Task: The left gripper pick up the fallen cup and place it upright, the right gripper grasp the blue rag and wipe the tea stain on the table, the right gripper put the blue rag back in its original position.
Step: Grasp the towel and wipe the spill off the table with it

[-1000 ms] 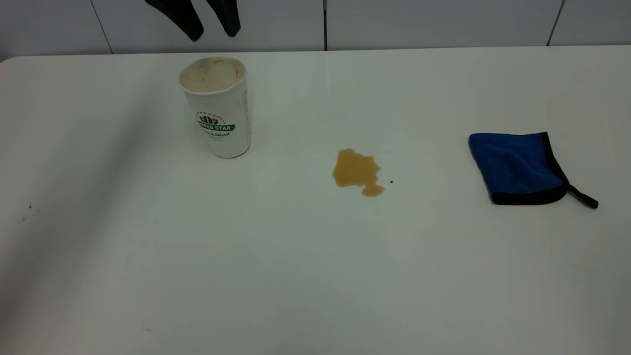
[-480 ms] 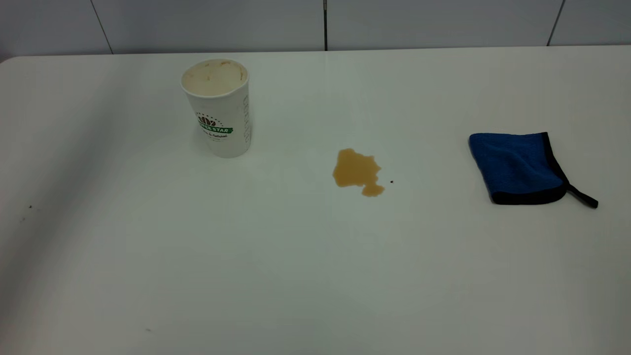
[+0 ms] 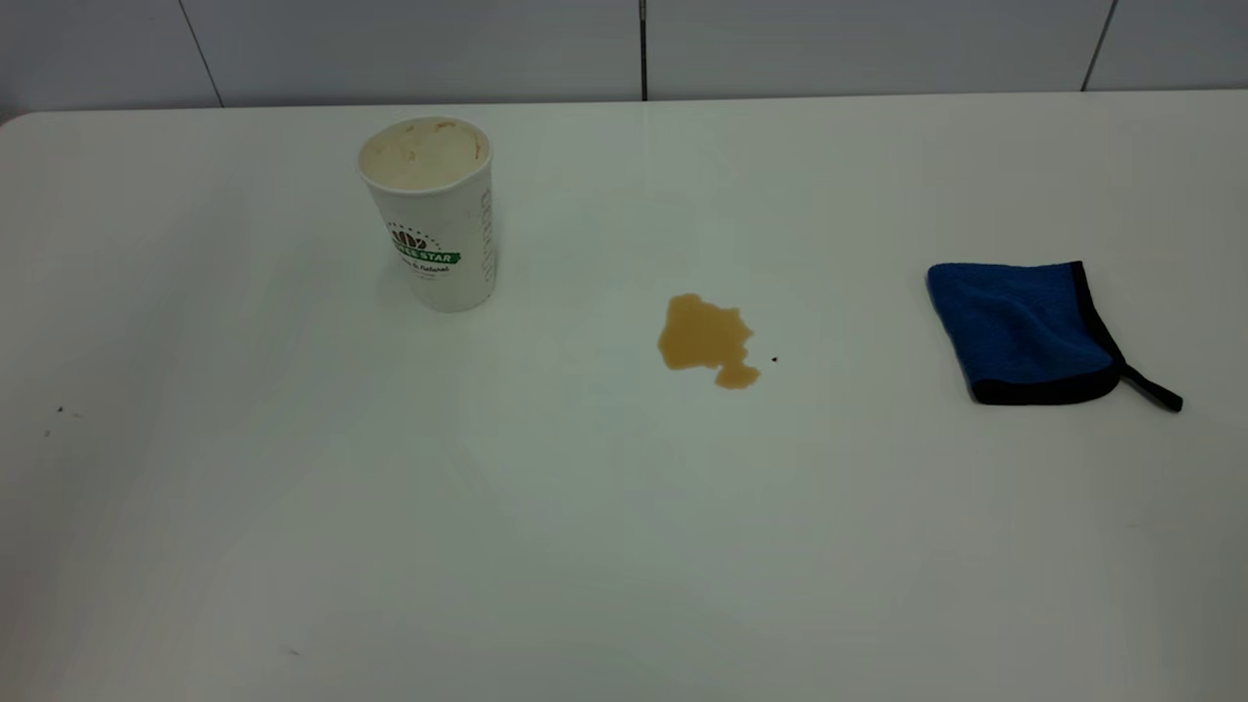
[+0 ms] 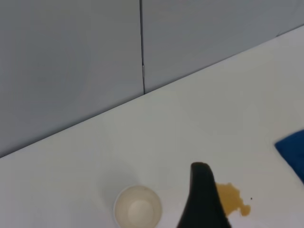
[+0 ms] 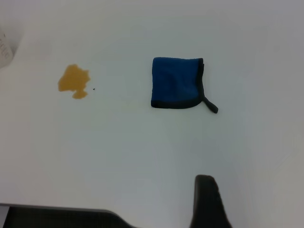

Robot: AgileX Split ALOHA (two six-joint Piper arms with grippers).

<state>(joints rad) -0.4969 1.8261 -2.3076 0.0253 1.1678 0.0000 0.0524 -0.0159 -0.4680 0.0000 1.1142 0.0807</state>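
Observation:
The white paper cup (image 3: 434, 229) stands upright on the table (image 3: 624, 546) at the back left, with its cream inside showing. The amber tea stain (image 3: 707, 339) lies mid-table, right of the cup. The blue rag (image 3: 1024, 331) lies flat at the right. Neither gripper shows in the exterior view. In the left wrist view one black finger (image 4: 202, 199) of my left gripper hangs high above the cup (image 4: 137, 209) and stain (image 4: 233, 199), with nothing held. In the right wrist view one black finger (image 5: 209, 204) of my right gripper hangs well short of the rag (image 5: 175, 81), with nothing held.
A tiny dark speck (image 3: 775, 359) sits just right of the stain. A grey panelled wall (image 3: 624, 44) runs behind the table's far edge. The table's rounded corner (image 3: 19, 117) is at the back left.
The left gripper's open fingers, above the cup one second ago, have risen out of the exterior view. The cup, stain and rag have not moved.

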